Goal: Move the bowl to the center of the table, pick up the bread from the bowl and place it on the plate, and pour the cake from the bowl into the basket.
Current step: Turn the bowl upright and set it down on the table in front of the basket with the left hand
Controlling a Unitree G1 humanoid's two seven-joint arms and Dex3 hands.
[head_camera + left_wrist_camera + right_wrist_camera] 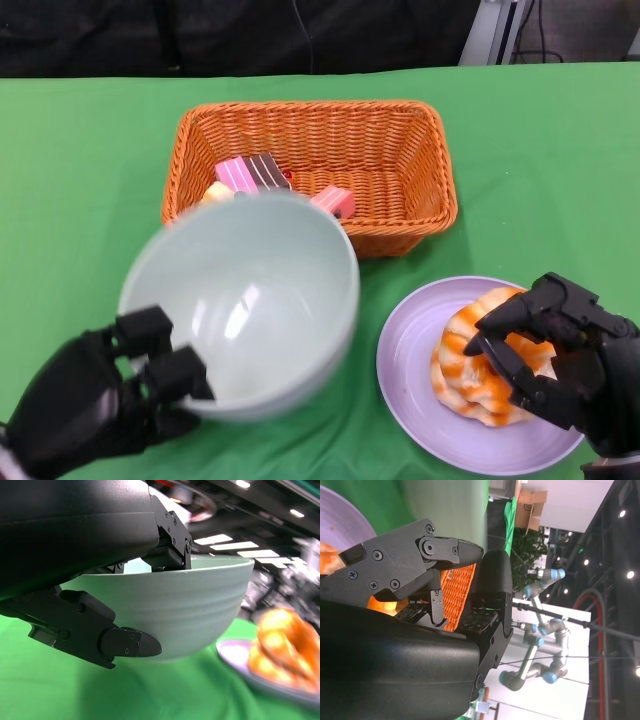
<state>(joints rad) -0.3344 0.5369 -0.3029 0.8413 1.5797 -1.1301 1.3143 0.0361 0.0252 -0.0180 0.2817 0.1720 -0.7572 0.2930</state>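
Note:
My left hand (110,395) grips the near rim of the pale green bowl (245,300), which looks empty and is in front of the orange wicker basket (400,160). Pink and brown cake pieces (255,173) lie in the basket's near left part. The orange-and-white bread (480,365) lies on the lilac plate (410,370) at the right. My right hand (565,360) hovers over the bread with curled, spread fingers; contact is unclear. In the left wrist view the bowl (195,610) sits in my fingers (125,647), with the bread (282,642) beyond. The right wrist view shows fingers (440,550) before the basket (457,592).
A green cloth (80,150) covers the table. The basket stands at the back centre, the plate at the front right. A dark background lies past the table's far edge.

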